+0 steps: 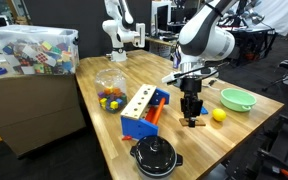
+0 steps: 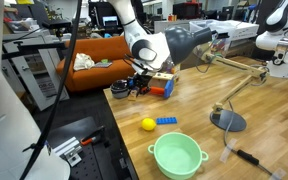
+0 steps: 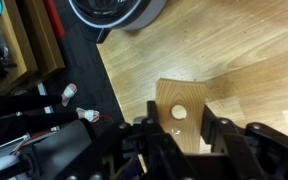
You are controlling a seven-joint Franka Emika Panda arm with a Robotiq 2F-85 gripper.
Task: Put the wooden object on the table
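The wooden object is a small flat mid-brown block with a pale round spot on its face. In the wrist view it stands between my gripper's two fingers, over the light butcher-block table. The fingers press on both of its side edges. In an exterior view my gripper points down at a slant, with the block at its tips just above or on the table, right of the toy box. I cannot tell whether it touches the top. In an exterior view my gripper hangs by the toy box.
A blue-and-orange toy box, a black pot, a yellow ball, a green bowl and a clear tub of coloured balls stand on the table. A cardboard box with a clear bin stands beside it.
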